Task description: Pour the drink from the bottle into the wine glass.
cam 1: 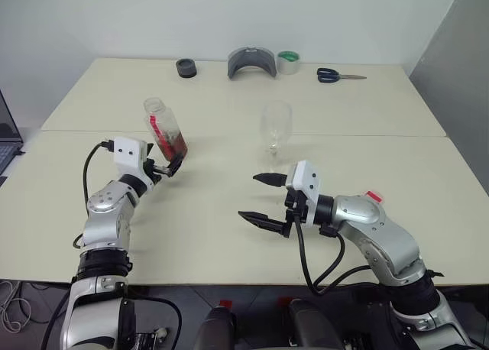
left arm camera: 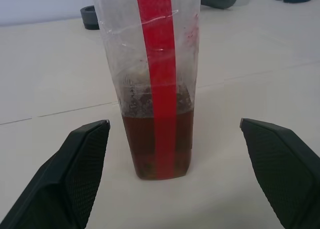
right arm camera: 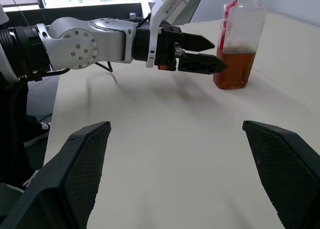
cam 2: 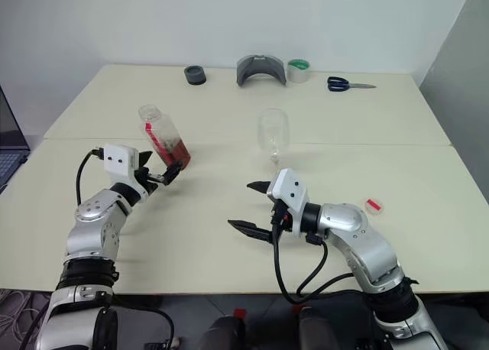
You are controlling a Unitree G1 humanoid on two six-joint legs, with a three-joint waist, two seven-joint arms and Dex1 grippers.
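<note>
Laptop (cam 1: pixel 9 140): I see a bit of it at the far left edge, off the table.
Left gripper (cam 1: pixel 170 166): It is on the left side and points away from me at the bottle. Its jaws are spread wide. One finger is on each side of the bottle's bottom part. From the wrist view I see a gap on both sides, so I am not pinching it.
Bottle (cam 1: pixel 165 128): It stands on the table (cam 1: pixel 229 228) on the left, just past my left gripper. It is clear with a red strip down its side. Its top is open.
Drink (left arm camera: pixel 157 144): It is brown-red and fills the low part of the bottle.
Black ring (cam 1: pixel 186 68): It lies at the far edge of the table, well behind the bottle.
Grey curved thing (cam 1: pixel 251 62): It sits at the far edge, near the middle.
Tape roll (cam 1: pixel 288 61): It is just right of the grey thing.
Wine glass (cam 1: pixel 276 125): It stands upright in the middle of the table. It is clear and looks empty.
Right gripper (cam 1: pixel 263 199): It is near me, in front of the glass, and points left. Its jaws are spread wide and hold nothing.
Scissors (cam 1: pixel 338 76): They lie at the far right.
Small red thing (cam 2: pixel 373 205): It lies on the table by my right arm.
</note>
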